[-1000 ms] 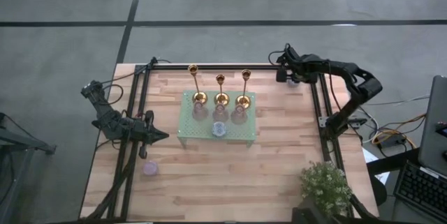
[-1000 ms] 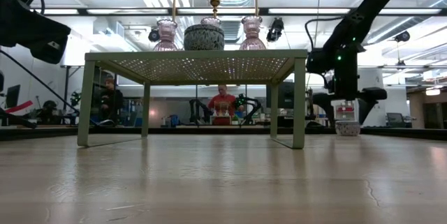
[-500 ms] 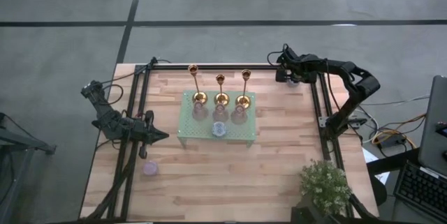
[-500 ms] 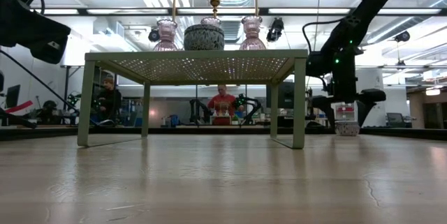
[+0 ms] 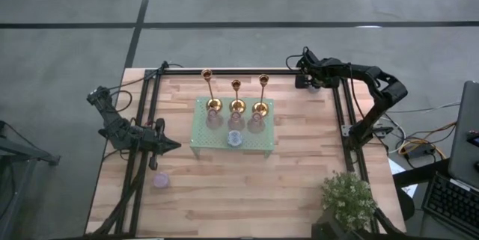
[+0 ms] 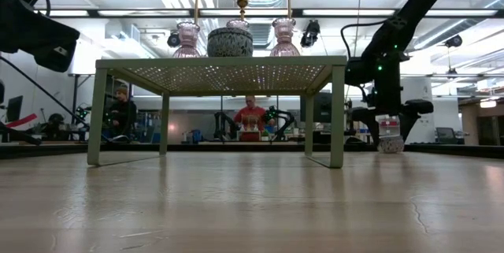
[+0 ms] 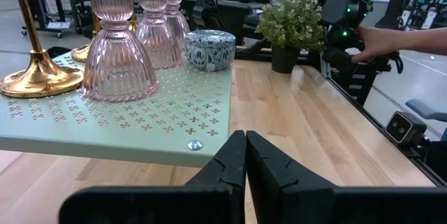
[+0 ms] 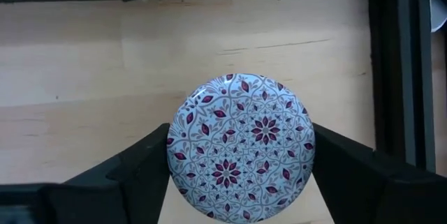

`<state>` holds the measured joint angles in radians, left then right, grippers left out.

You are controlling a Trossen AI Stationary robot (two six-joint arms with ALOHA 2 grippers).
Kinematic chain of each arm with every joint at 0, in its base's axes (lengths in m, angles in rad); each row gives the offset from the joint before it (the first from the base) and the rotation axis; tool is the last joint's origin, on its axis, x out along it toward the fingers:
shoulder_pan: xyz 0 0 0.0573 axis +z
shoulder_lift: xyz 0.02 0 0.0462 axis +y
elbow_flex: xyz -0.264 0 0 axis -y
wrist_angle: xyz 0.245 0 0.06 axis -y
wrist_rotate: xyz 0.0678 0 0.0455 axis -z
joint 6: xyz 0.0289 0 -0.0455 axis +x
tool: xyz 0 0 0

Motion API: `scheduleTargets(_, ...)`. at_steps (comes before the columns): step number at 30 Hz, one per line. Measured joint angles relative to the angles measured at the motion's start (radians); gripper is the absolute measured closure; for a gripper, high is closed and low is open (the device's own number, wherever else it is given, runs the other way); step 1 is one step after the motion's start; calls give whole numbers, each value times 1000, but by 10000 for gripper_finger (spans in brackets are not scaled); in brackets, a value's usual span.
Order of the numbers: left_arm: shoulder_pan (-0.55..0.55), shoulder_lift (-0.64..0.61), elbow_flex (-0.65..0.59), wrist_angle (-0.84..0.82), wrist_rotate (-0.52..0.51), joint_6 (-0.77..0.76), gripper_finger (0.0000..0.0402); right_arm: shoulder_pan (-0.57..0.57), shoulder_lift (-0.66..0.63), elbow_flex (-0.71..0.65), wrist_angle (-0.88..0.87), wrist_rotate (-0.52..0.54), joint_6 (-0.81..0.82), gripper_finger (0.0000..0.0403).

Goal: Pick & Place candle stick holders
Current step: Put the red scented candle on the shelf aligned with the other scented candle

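Three gold candle stick holders [image 5: 236,96] stand upright in a row along the far edge of a small pale green perforated stand [image 5: 258,141] in the middle of the wooden worktop [image 5: 247,188], with three pink glass pieces [image 7: 114,42] and a patterned round tin [image 7: 209,48] just in front of them. The right gripper [image 8: 241,165] is at the far right corner of the worktop, its jaws spread on either side of another patterned round tin [image 8: 241,147], flanking it closely. The left gripper [image 7: 245,155] waits raised by the stand's left side, jaws closed on nothing.
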<state>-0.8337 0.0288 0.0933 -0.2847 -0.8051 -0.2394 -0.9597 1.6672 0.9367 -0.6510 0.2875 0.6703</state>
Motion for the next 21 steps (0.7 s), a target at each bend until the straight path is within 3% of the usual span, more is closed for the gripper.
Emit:
scheduleTargets(11,0,0,0,0,0,0,388,33,-1,0,-44,-35,-74,118)
scheduleTargets(21,0,0,0,0,0,0,388,157,0,-2,-139,-49,-93,115)
